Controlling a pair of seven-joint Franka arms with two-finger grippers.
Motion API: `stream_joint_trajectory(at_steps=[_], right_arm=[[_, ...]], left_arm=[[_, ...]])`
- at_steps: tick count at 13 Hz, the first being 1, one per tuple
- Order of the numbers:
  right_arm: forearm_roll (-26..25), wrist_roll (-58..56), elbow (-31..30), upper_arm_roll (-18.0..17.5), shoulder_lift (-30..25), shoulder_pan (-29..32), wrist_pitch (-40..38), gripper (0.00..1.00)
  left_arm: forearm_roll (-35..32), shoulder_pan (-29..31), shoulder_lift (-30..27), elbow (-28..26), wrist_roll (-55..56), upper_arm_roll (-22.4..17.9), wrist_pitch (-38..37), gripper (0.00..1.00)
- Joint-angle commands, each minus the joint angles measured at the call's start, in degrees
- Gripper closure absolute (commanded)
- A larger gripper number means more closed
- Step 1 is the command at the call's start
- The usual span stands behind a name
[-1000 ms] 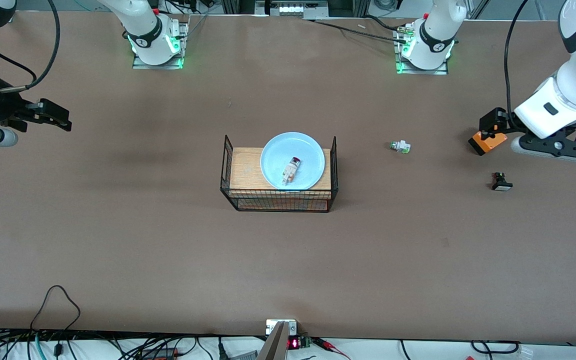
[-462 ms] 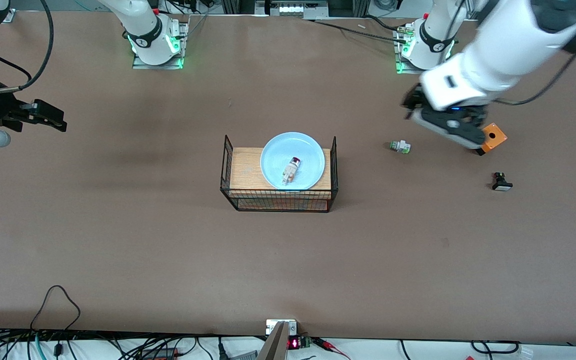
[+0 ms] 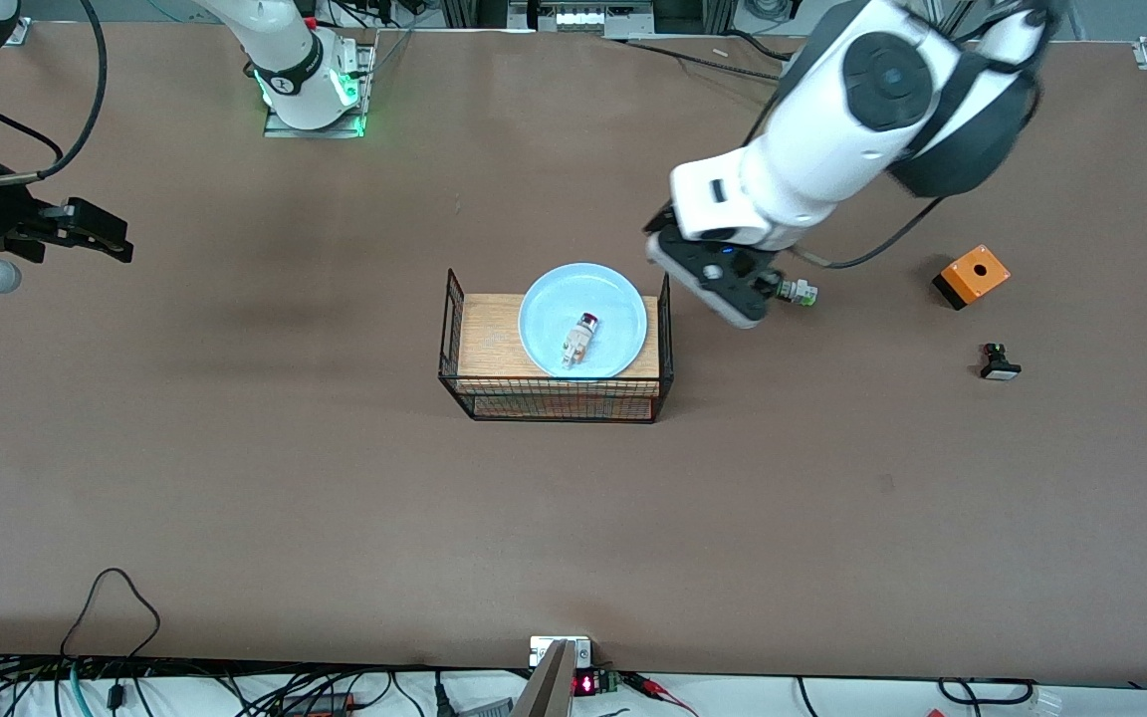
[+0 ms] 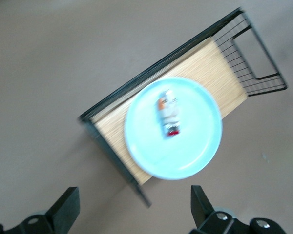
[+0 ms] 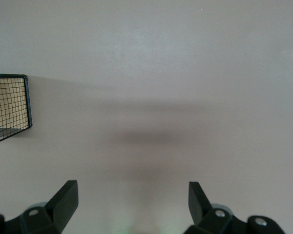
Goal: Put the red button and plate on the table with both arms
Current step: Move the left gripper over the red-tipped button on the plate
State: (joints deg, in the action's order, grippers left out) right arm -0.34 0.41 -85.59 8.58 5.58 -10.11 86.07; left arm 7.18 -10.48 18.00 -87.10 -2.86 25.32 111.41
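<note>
Front view: brown table (image 3: pixel 235 478), cables along near edge. Rack (image 3: pixel 556 349) mid-table; plate (image 3: pixel 582 320) on its wood top, red button (image 3: pixel 579 340) lying in plate. Left gripper (image 3: pixel 658 257) over table beside rack; right gripper (image 3: pixel 101 231) over right arm's end, waiting.

Left wrist view: fingers (image 4: pixel 66 210) spread, empty, plate (image 4: pixel 185 161) below.

Right wrist view: fingers (image 5: pixel 64 200) spread, empty, over bare table (image 5: pixel 185 73), rack corner (image 5: pixel 10 107) visible
</note>
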Motion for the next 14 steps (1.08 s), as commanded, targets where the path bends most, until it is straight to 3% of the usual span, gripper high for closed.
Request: stream_joint_trajectory(at_steps=[1,4,8,9,11,14], right_arm=[[0.25,0.20,0.86,-0.32,0.22,0.27,-0.38,0.00],[0.17,0.47,0.78,-0.24,0.31,0.36,-0.38,0.00],[-0.18,0.29,0.77,-0.24,0.57,0.71,-0.38,0.00],[-1.49,0.21,0.77,-0.32,1.62,0.71,-0.20,0.00],[-1.77,0.20,0.77,-0.24,1.72,0.71,0.24,0.00],[-1.50,0.55,0.86,-0.41,2.59,0.36,1.29,0.00]], left_arm=[[-1.27,-4.72,3.35,2.64,4.43,-0.71,3.36,0.00],[-3.13,-8.05,5.28,2.64,6.99,-0.53,5.46,0.00],[-3.66,-12.01,12.40,2.73,6.99,-0.97,17.85,0.00],[-8.10,-12.11,12.32,1.94,7.08,-1.67,17.35,0.00],[-11.46,-11.93,12.32,1.67,7.17,-2.02,13.15,0.00],[-14.29,-12.11,14.33,1.93,10.31,-2.55,13.13,0.00]])
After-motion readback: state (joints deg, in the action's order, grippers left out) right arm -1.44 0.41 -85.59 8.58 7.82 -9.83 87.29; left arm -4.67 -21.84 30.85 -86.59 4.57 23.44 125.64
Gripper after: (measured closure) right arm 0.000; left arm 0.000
